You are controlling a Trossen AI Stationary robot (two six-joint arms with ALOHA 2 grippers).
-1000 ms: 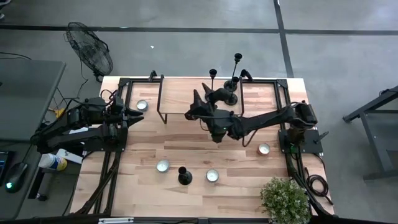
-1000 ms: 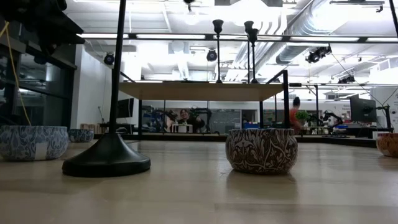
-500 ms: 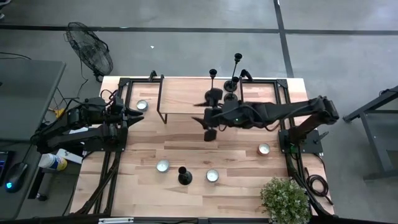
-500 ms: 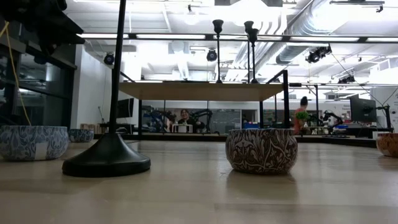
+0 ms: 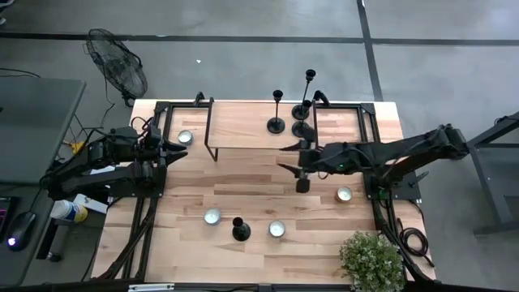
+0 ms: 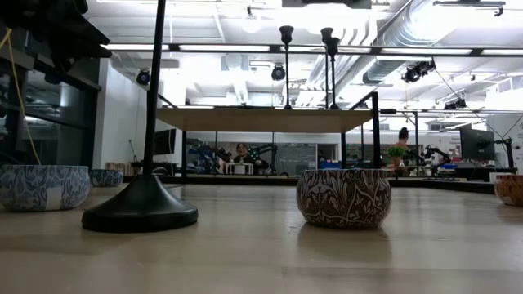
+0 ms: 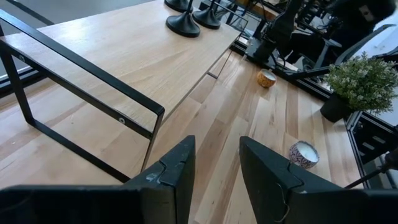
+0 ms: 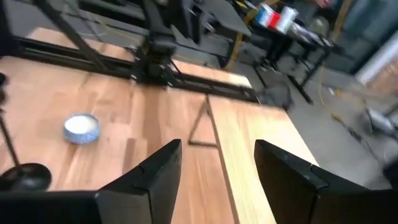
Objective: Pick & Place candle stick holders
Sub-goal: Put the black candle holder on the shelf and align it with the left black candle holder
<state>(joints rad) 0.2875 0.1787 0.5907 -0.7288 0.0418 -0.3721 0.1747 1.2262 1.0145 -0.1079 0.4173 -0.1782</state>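
Black candle stick holders: two (image 5: 277, 122) (image 5: 306, 109) stand on the raised wooden shelf (image 5: 243, 126), a third (image 5: 240, 230) on the table (image 5: 186, 243) near the front edge. Right gripper (image 5: 293, 160) hovers empty just in front of the shelf, fingers spread wide. Left gripper (image 5: 173, 150) waits at the table's left side, fingers parted, holding nothing.

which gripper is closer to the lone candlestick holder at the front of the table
Right. The right gripper hovers over mid-table, well behind and to the right of the candlestick holder. The left gripper waits at the table's left edge, farther away.
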